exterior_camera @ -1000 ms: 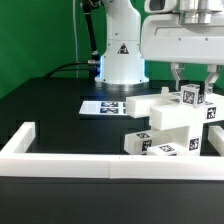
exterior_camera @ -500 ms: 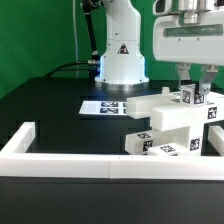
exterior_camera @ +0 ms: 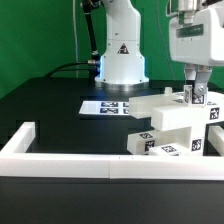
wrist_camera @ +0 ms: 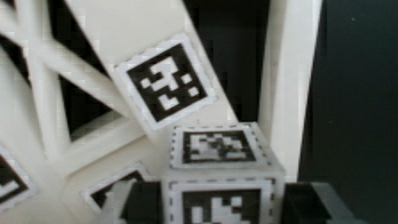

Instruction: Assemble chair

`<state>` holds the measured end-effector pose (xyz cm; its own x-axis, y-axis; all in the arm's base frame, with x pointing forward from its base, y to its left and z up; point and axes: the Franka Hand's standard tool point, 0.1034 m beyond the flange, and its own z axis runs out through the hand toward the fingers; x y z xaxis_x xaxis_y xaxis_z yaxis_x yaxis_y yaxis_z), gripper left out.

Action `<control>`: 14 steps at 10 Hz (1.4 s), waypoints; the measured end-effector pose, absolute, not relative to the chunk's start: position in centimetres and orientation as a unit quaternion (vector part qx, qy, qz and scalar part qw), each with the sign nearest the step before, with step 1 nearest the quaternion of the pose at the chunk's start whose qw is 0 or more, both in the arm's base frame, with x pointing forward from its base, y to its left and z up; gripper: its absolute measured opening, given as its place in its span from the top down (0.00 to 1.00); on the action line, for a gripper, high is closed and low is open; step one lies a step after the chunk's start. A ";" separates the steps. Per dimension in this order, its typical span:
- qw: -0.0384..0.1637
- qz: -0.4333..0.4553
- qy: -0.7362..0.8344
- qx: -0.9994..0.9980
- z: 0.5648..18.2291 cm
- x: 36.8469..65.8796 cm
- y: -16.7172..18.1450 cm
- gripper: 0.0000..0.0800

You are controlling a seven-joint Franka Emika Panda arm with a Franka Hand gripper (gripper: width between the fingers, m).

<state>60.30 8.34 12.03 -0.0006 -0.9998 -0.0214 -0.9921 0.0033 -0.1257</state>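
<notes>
My gripper [exterior_camera: 196,84] hangs at the exterior view's right, shut on a small white square leg [exterior_camera: 194,96] that bears black-and-white tags. The leg stands upright over the stacked white chair parts [exterior_camera: 172,118], close beside a flat slab [exterior_camera: 155,101]. More tagged parts [exterior_camera: 160,144] lie lower, toward the front. In the wrist view the leg [wrist_camera: 221,150] sits between my dark fingers [wrist_camera: 150,203], with my gripper [wrist_camera: 222,208] closed on its sides. Behind it is the X-braced frame [wrist_camera: 71,100] with a tagged bar [wrist_camera: 169,80]. Whether the leg's foot touches the part below is hidden.
A long low white rail [exterior_camera: 60,160] runs along the front and turns up at the exterior view's left. The marker board [exterior_camera: 103,106] lies flat behind the parts. The robot base [exterior_camera: 121,60] stands at the back before a green wall.
My gripper's body has turned in place. The leg stays in its grip at nearly the same spot over the parts.
</notes>
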 end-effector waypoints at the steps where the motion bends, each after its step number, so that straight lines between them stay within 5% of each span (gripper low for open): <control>1: 0.053 -0.036 0.723 -0.688 12.0 60.3 8.3 0.64; 6: 0.059 -0.028 0.773 -0.631 12.0 60.3 8.5 0.64; 7: 0.059 -0.028 0.772 -0.632 12.0 60.3 8.5 0.38; 8: 0.058 -0.029 0.758 -0.649 12.0 60.3 8.5 0.23; 14: 0.033 -0.045 0.524 -0.850 11.8 60.1 8.7 0.19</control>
<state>60.07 8.69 11.84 0.4465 -0.8938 0.0421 -0.8878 -0.4484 -0.1034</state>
